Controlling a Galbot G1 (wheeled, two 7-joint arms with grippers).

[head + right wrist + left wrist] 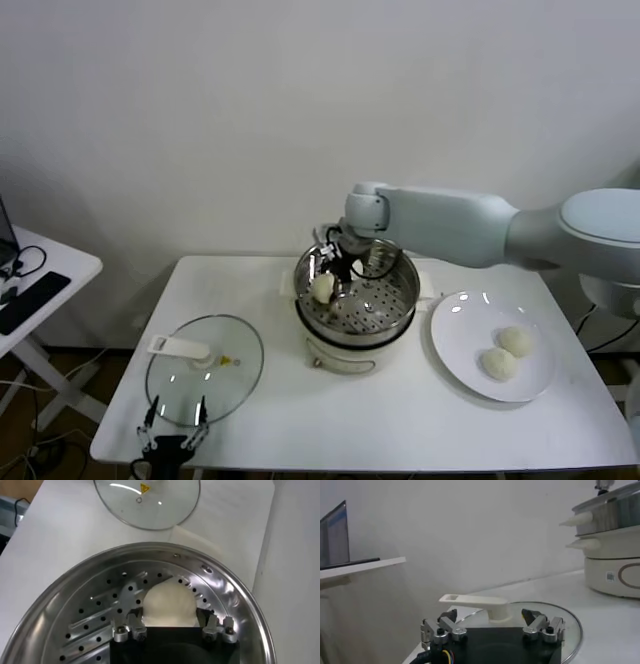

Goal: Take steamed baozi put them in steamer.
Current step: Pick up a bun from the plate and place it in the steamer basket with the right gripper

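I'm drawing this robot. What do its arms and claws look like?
The right arm is fat, smooth and pale grey-white, with round joints. The right gripper has a black body with small silver finger mounts and screws. The left gripper looks the same, with yellow and red wires showing underneath.

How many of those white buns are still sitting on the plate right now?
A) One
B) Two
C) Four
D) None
B: the head view shows two steamed baozi side by side on the white plate, while the right gripper holds another one inside the steamer.
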